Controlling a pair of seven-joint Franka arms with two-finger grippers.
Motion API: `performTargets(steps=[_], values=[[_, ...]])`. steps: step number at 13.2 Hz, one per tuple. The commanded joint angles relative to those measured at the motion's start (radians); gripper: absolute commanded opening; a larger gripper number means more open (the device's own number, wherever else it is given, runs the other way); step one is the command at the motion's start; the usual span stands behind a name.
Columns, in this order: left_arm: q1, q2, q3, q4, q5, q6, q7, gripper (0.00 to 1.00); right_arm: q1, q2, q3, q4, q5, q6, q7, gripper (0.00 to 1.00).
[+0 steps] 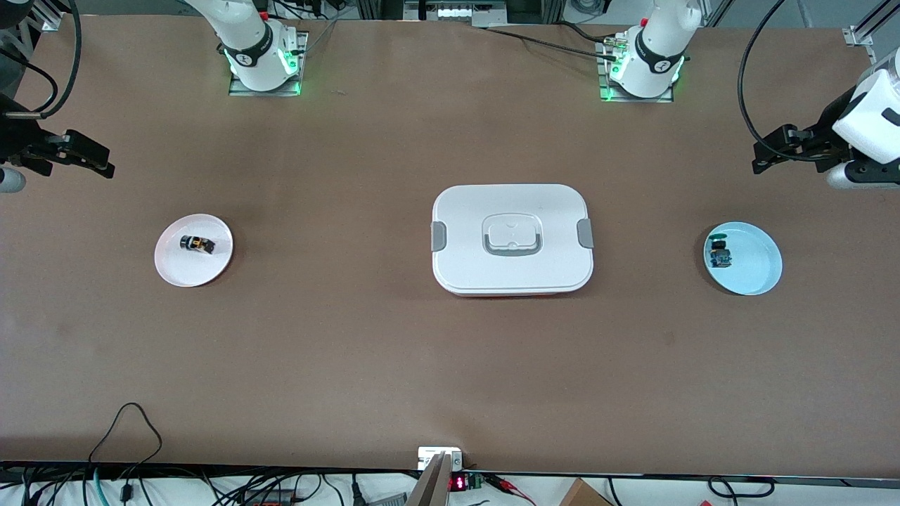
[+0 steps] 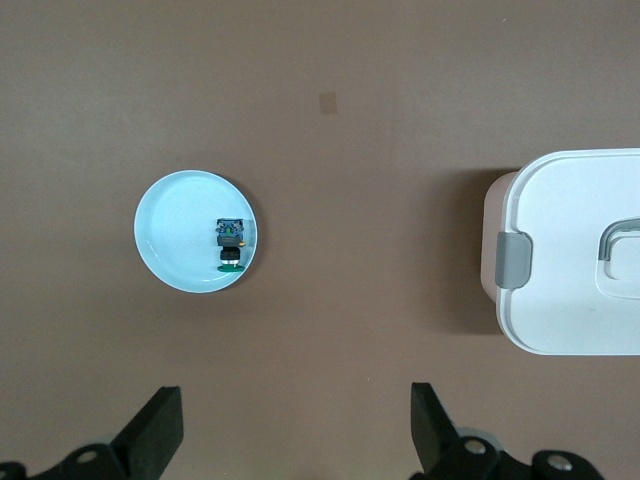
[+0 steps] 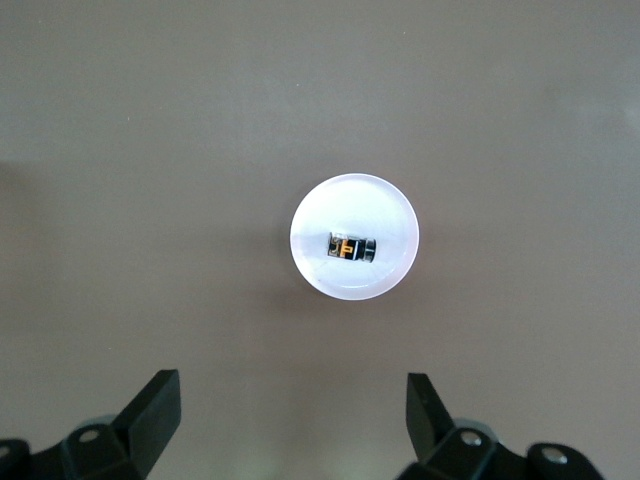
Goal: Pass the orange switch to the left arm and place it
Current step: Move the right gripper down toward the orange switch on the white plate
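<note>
The orange switch (image 1: 197,244) lies on its side on a small white plate (image 1: 176,270) toward the right arm's end of the table; it also shows in the right wrist view (image 3: 351,247). My right gripper (image 1: 88,156) is open and empty, high over the table edge at that end (image 3: 292,400). The white lidded box (image 1: 512,239) stands mid-table, and its end with a grey clip shows in the left wrist view (image 2: 570,250). My left gripper (image 1: 770,151) is open and empty over the table at the left arm's end (image 2: 297,415).
A light blue plate (image 1: 756,267) toward the left arm's end holds a small blue-and-green component with a black knob (image 1: 719,252), also in the left wrist view (image 2: 231,240). Cables and electronics line the table edge nearest the front camera.
</note>
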Motion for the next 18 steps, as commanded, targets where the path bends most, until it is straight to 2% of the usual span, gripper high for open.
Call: performTargets(steps=[1,7,11,18], values=[[0.004,0.010,0.002,0.027,-0.012,-0.020,0.012,1.00,-0.001,-0.009,-0.001,0.012,0.005,-0.021,-0.012,1.00],[0.004,0.010,0.002,0.025,-0.012,-0.020,0.012,1.00,-0.001,0.028,-0.001,0.017,0.006,-0.017,-0.012,1.00],[0.004,0.010,0.004,0.025,-0.012,-0.020,0.012,1.00,-0.001,0.086,-0.001,0.017,0.008,-0.015,-0.012,1.00],[0.004,0.010,0.004,0.025,-0.012,-0.020,0.012,1.00,0.008,0.145,0.002,0.015,0.000,0.060,-0.007,1.00]])
